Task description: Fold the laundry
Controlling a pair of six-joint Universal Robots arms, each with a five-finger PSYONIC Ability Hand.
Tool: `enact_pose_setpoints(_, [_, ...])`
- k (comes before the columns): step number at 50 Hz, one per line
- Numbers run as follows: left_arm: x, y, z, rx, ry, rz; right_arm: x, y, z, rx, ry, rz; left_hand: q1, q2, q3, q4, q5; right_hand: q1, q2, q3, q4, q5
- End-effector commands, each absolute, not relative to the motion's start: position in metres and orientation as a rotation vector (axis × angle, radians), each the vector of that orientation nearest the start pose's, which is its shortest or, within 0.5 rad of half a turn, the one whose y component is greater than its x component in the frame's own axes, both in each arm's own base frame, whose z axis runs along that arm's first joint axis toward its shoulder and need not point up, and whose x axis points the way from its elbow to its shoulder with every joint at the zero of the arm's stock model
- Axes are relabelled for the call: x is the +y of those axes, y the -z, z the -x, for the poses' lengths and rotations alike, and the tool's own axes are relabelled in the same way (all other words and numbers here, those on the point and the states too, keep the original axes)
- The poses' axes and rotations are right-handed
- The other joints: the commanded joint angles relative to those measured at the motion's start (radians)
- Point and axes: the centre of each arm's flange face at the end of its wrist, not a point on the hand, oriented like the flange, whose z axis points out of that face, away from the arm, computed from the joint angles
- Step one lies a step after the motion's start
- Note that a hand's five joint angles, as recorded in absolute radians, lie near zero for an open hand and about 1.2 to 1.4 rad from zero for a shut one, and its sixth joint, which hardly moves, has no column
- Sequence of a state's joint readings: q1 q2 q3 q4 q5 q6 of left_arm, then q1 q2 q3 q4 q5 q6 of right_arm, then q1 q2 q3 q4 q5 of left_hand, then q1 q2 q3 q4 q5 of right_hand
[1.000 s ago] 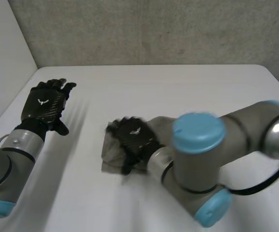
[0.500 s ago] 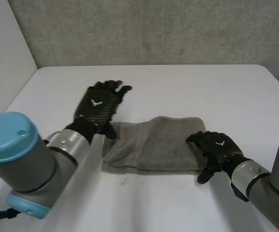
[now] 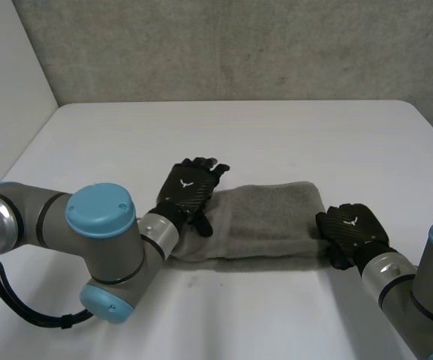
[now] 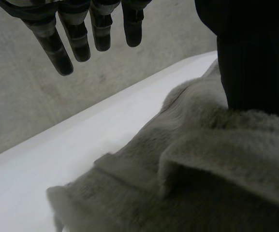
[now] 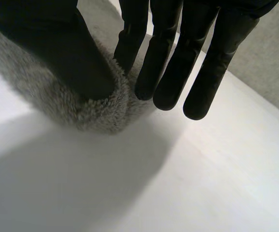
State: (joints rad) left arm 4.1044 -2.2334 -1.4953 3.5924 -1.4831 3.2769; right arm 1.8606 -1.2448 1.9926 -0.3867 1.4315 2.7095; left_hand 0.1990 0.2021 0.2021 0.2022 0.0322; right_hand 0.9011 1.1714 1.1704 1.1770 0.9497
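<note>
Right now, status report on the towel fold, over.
Left hand open, thumb on towel, left end. Right hand pinching right end. Nothing in the way.

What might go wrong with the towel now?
The left hand has straight fingers off the towel, only its thumb touching, so that end may slip loose. The towel is rumpled there, so the fold might come out crooked. The right hand sits at the very edge and might lose it.
</note>
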Motion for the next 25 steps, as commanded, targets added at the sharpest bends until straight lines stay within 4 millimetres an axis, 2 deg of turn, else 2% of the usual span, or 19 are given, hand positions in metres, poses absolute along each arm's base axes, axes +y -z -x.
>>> enact_pose_setpoints(1, [-0.245,-0.132,0.331,2.497,2.155,-1.005,-0.246,-0.136,-0.225,2.259,1.946,1.178,0.035,0.032,0.032,0.032,0.027,0.495,0.225,0.226,0.219,0.272])
enact_pose_setpoints(5, [-0.236,-0.142,0.324,2.475,2.142,-1.01,-0.255,-0.149,-0.228,2.207,2.053,1.292,0.026,0.023,0.023,0.023,0.019,0.495,0.225,0.226,0.219,0.272])
enact_pose_setpoints(6, [-0.232,-0.15,0.322,2.456,2.157,-1.009,-0.259,-0.157,-0.232,2.168,2.109,1.362,0.023,0.02,0.02,0.02,0.016,0.495,0.225,0.226,0.219,0.272])
enact_pose_setpoints(7, [-0.232,-0.15,0.322,2.456,2.157,-1.009,-0.261,-0.166,-0.239,2.112,2.161,1.429,0.023,0.02,0.02,0.02,0.016,0.495,0.225,0.226,0.219,0.272])
enact_pose_setpoints(8, [-0.229,-0.159,0.318,2.442,2.177,-0.997,-0.261,-0.166,-0.239,2.112,2.162,1.43,0.023,0.02,0.02,0.02,0.016,0.495,0.225,0.226,0.219,0.272])
enact_pose_setpoints(9, [-0.225,-0.167,0.315,2.428,2.199,-0.989,-0.255,-0.178,-0.254,2.008,2.214,1.496,0.026,0.023,0.023,0.023,0.018,0.495,0.225,0.226,0.219,0.272])
enact_pose_setpoints(10, [-0.225,-0.167,0.315,2.428,2.199,-0.989,-0.254,-0.178,-0.254,2.007,2.214,1.497,0.026,0.023,0.023,0.023,0.019,0.495,0.225,0.226,0.219,0.272])
enact_pose_setpoints(12, [-0.218,-0.179,0.309,2.408,2.23,-0.973,-0.23,-0.2,-0.295,1.764,2.275,1.564,0.026,0.023,0.023,0.023,0.019,0.495,0.225,0.226,0.219,0.272])
enact_pose_setpoints(13, [-0.218,-0.179,0.309,2.408,2.23,-0.973,-0.23,-0.2,-0.295,1.763,2.275,1.564,0.026,0.023,0.023,0.023,0.019,0.495,0.225,0.226,0.219,0.272])
enact_pose_setpoints(15, [-0.216,-0.182,0.304,2.404,2.231,-0.957,-0.206,-0.211,-0.327,1.585,2.276,1.598,0.023,0.02,0.02,0.02,0.016,0.495,0.225,0.226,0.219,0.272])
enact_pose_setpoints(16, [-0.217,-0.186,0.297,2.397,2.23,-0.921,-0.206,-0.211,-0.327,1.584,2.276,1.598,0.023,0.02,0.02,0.02,0.016,0.495,0.225,0.226,0.219,0.272])
enact_pose_setpoints(17, [-0.22,-0.188,0.288,2.389,2.218,-0.872,-0.194,-0.205,-0.34,1.523,2.237,1.638,0.02,0.017,0.017,0.017,0.013,0.495,0.225,0.226,0.219,0.272])
enact_pose_setpoints(18, [-0.22,-0.188,0.288,2.389,2.218,-0.872,-0.194,-0.205,-0.34,1.522,2.237,1.639,0.02,0.017,0.017,0.017,0.013,0.495,0.225,0.226,0.219,0.272])
enact_pose_setpoints(20, [-0.226,-0.194,0.269,2.369,2.206,-0.775,-0.174,-0.188,-0.361,1.443,2.159,1.699,0.017,0.014,0.014,0.014,0.01,0.495,0.225,0.226,0.219,0.272])
enact_pose_setpoints(21, [-0.226,-0.194,0.269,2.369,2.206,-0.775,-0.174,-0.188,-0.361,1.443,2.159,1.699,0.017,0.014,0.014,0.014,0.01,0.495,0.225,0.226,0.219,0.272])
enact_pose_setpoints(23, [-0.23,-0.196,0.252,2.359,2.186,-0.701,-0.144,-0.167,-0.382,1.315,2.037,1.776,0.017,0.014,0.014,0.014,0.01,0.495,0.225,0.226,0.219,0.272])
enact_pose_setpoints(24, [-0.23,-0.196,0.252,2.359,2.186,-0.701,-0.144,-0.166,-0.382,1.315,2.036,1.776,0.017,0.014,0.014,0.014,0.01,0.495,0.225,0.226,0.219,0.272])
enact_pose_setpoints(25, [-0.233,-0.198,0.245,2.357,2.182,-0.67,-0.132,-0.154,-0.389,1.256,1.966,1.811,0.017,0.014,0.014,0.014,0.01,0.495,0.225,0.226,0.219,0.272])
